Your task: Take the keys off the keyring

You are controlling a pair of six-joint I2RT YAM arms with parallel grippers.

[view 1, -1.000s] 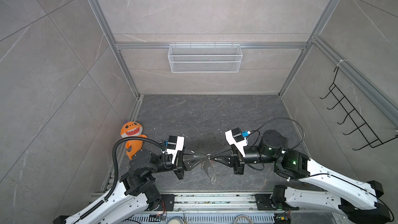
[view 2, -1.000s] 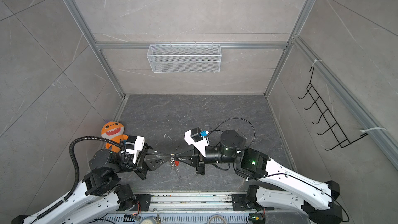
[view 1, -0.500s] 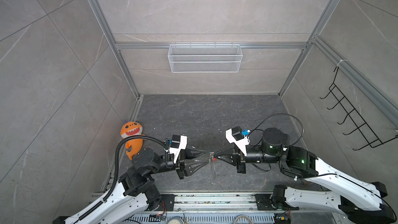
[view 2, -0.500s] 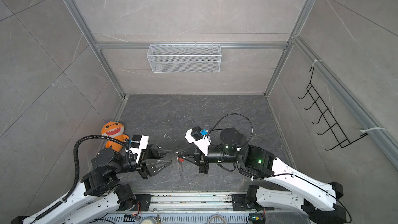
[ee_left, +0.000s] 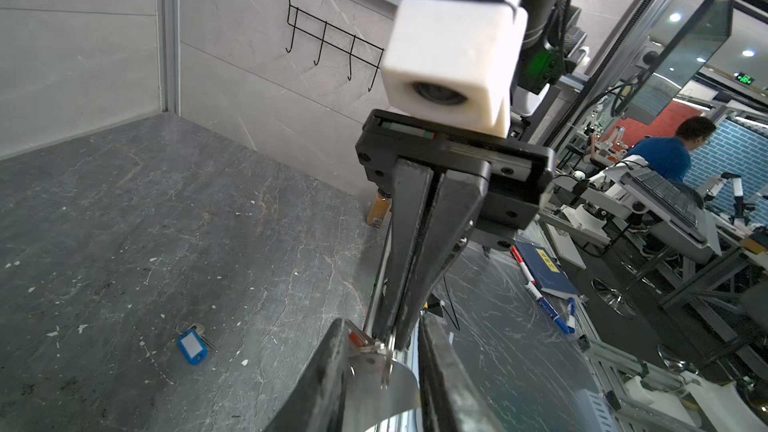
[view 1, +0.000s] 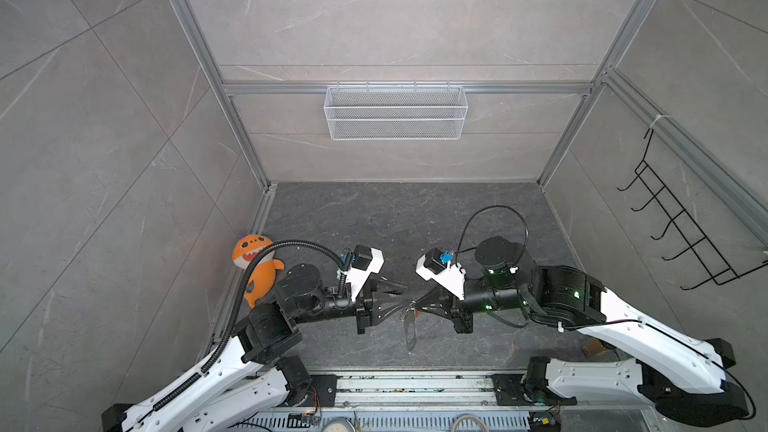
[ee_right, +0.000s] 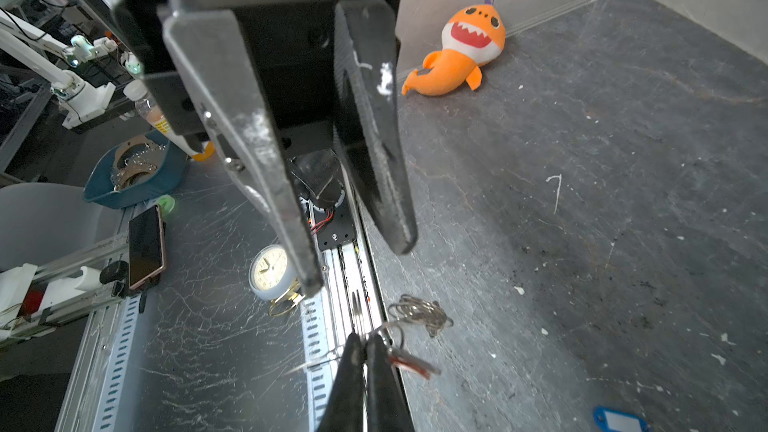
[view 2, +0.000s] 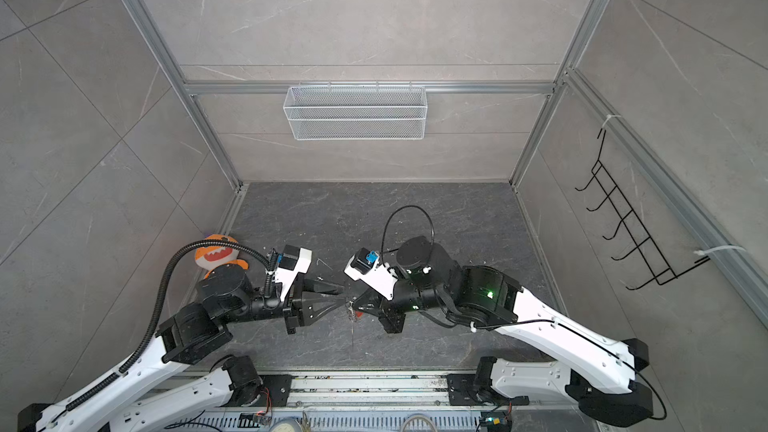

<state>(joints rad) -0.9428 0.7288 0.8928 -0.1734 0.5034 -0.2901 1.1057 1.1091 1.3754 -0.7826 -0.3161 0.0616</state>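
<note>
Both claws are seen tip to tip low in the centre of both top views, near the front edge of the tabletop (view 1: 395, 218). Bare tabletop is left behind them up to the back wall, and one toy (view 1: 251, 252) is lodged by the left wall. Two keys and one keyring are counted. The right claw (view 1: 417, 310) is closed on the keyring (view 1: 409, 334), held off the tabletop. Its fob is hung with the long axis towards the lower edge of the frame, and the red key (ee_right: 411, 361) is hung just beside the tips. The left claw (view 1: 407, 295) is partly open and closing, nothing gripped. The blue key (ee_left: 192, 346) is laid flat on the tabletop, well apart.
</note>
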